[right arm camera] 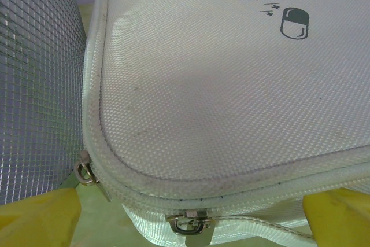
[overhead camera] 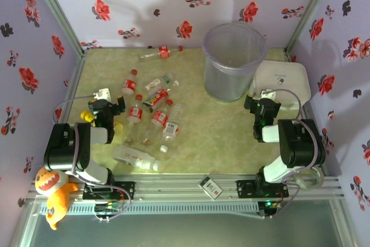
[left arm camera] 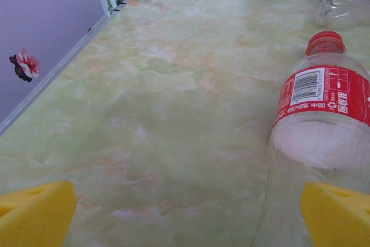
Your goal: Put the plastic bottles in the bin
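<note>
Several plastic bottles lie scattered on the green table left of centre, among them one with a red label (overhead camera: 128,87), a crushed one (overhead camera: 156,99) and a clear one near the front (overhead camera: 136,157). One more bottle (overhead camera: 156,54) lies by the back wall. The bin (overhead camera: 234,62) stands upright at the back right. My left gripper (overhead camera: 108,96) is open, low over the table left of the pile. In the left wrist view its yellow fingertips (left arm camera: 34,215) flank bare table, with a red-capped bottle (left arm camera: 324,120) just inside the right one. My right gripper (overhead camera: 263,98) is open, facing a white bag.
A white zipped medicine bag (right arm camera: 231,85) lies right of the bin's ribbed wall (right arm camera: 34,85), directly ahead of my right gripper (right arm camera: 188,224). A small yellow object (overhead camera: 87,117) sits by the left arm. An orange plush toy (overhead camera: 52,186) and a small box (overhead camera: 211,185) rest at the front rail.
</note>
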`<state>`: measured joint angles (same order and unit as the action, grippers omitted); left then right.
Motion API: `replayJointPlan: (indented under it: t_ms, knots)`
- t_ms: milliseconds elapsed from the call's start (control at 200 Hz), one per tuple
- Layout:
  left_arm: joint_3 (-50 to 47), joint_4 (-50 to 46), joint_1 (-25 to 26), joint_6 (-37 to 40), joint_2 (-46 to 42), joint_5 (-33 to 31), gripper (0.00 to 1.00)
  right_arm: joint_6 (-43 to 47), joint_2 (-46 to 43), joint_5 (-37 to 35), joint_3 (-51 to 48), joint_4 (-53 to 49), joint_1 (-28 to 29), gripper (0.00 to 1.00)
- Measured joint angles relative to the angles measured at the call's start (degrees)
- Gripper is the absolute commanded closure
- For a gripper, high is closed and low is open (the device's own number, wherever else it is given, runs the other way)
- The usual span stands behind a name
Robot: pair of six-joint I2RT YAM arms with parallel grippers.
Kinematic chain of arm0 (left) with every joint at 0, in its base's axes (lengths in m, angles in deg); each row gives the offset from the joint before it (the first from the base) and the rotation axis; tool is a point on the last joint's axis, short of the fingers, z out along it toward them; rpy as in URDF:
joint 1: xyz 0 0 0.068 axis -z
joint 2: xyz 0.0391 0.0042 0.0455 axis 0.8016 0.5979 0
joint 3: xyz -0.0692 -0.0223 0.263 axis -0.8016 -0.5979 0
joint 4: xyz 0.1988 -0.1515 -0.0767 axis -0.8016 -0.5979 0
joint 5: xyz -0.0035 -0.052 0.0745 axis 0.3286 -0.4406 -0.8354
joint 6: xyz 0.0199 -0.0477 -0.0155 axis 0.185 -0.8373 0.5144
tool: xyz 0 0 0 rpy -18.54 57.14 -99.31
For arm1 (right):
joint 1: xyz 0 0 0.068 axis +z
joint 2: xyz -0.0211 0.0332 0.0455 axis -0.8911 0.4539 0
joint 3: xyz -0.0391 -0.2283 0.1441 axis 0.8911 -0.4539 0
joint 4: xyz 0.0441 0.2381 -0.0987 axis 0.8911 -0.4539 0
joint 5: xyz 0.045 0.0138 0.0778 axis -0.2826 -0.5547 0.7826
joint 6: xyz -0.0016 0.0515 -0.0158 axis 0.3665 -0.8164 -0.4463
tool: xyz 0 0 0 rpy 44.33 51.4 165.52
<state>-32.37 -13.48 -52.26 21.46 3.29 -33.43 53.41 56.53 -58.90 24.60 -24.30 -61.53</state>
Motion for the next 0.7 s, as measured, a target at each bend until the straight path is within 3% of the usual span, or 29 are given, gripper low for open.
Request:
replayJointPlan:
  t_ms: [700]
  knots:
    - [0.02, -0.15, -0.17, 0.00, -0.04, 1.51, 0.00, 0.02, -0.04, 0.76, 0.24, -0.50, -0.11, 0.01]
